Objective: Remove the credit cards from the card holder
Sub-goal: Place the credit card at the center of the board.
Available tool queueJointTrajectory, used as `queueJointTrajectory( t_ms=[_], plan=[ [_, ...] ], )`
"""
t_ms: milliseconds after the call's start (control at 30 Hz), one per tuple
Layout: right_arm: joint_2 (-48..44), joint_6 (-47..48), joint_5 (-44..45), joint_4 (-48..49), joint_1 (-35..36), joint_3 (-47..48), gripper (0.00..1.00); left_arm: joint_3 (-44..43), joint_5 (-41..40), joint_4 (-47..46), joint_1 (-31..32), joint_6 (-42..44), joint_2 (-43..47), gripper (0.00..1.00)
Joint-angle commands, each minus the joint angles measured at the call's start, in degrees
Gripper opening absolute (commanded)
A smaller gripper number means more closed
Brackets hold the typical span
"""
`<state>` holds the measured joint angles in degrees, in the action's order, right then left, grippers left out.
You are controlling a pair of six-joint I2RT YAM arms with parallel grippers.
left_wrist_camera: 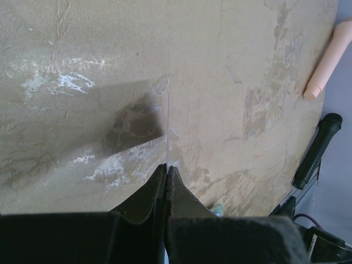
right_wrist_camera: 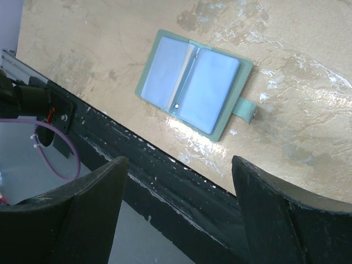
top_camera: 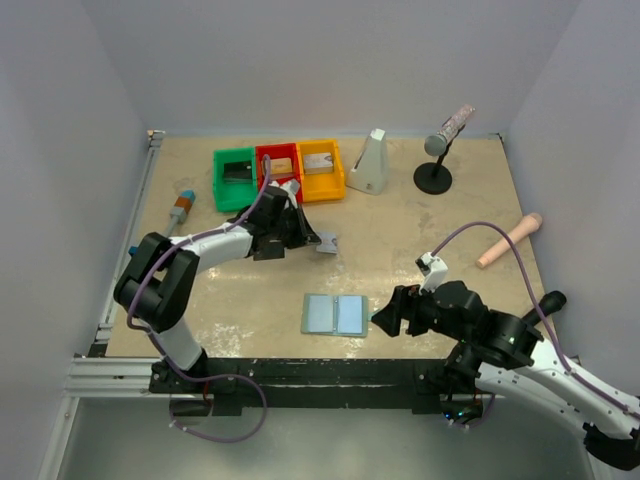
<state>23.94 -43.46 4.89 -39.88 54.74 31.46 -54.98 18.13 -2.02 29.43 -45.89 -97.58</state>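
while the left arm bends up from its base at the near left and reaches right over the middle of the table [top_camera: 420,230], the left gripper [top_camera: 316,240] has its fingers pressed together on one pale grey card [top_camera: 327,243]; in its own wrist view that card shows edge-on, a thin line rising from the pinched tips

the right arm lies low along the near edge, forearm pointing left, and the right gripper [top_camera: 383,318] stands with its fingers wide apart and nothing between them, just right of the card holder [top_camera: 336,314]

one card holder: it lies open and flat close to the near edge, about centre, two pale blue pocket faces up, its snap tab [right_wrist_camera: 248,111] sticking out from one edge

three bins stand side by side at the far side: green bin [top_camera: 222,190], red bin [top_camera: 262,156], yellow bin [top_camera: 322,188]. each has one flat piece in it, a dark piece [top_camera: 237,170], a tan piece [top_camera: 281,165] and a pale piece [top_camera: 318,160], too small to tell more

so four flat pieces counted, one gripped and three in bins
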Motion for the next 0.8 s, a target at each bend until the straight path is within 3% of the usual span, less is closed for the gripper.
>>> queueJointTrajectory(
  t_ms=[0, 233, 767],
  plan=[
    [0.7, 0.2, -0.5, 0.9, 0.1, 0.4, 0.8, -2.2, 1.9, 0.4, -0.7, 0.4, -1.9, 0.0],
    [0.8, 0.0, -0.6, 1.1, 0.1, 0.0, 0.81, -2.5, 2.4, 1.1, -0.8, 0.6, -3.8, 0.01],
    [-0.2, 0.3, 0.6, -1.2, 0.1, 0.7, 0.82, -2.1, 0.9, 4.5, -1.4, 1.9, -3.8, 0.23]
  ],
)
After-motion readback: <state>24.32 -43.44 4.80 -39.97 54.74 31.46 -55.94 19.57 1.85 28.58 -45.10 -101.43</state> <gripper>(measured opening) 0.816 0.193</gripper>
